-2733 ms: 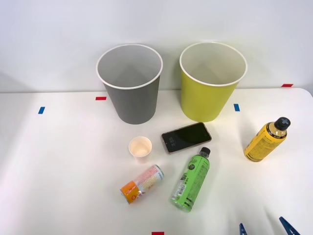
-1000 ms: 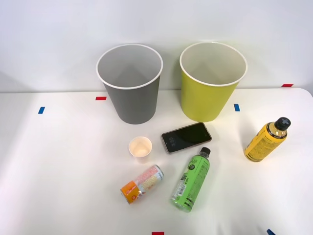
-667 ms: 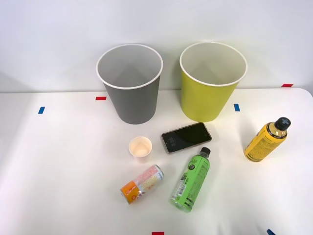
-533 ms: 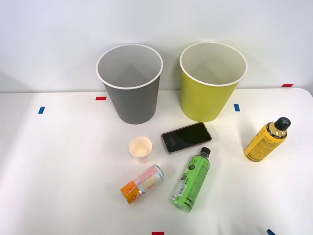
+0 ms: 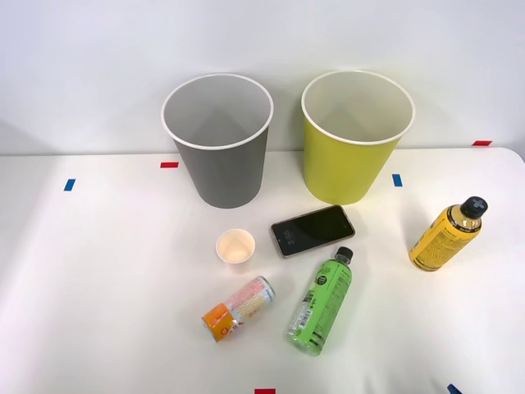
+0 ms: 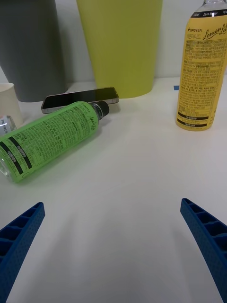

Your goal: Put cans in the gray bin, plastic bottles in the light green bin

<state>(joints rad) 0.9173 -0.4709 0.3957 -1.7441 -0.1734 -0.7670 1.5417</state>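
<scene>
Right gripper (image 6: 113,246) pulling back to bench's (image 5: 98,271) near edge since earlier, jaws gaping wide, holding nothing. Green bottle (image 5: 320,308) lying between can (image 5: 238,308) and orange bottle (image 5: 445,234); sorting not begun.

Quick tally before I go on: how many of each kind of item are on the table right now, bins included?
Bins: 2, gray bin and light green bin
Plastic bottles: 2, green bottle, yellow-orange bottle
Cans: 1, orange, pink and cream can
Paper cups: 1, cream cup
Phones: 1, black phone
Total: 7
</scene>
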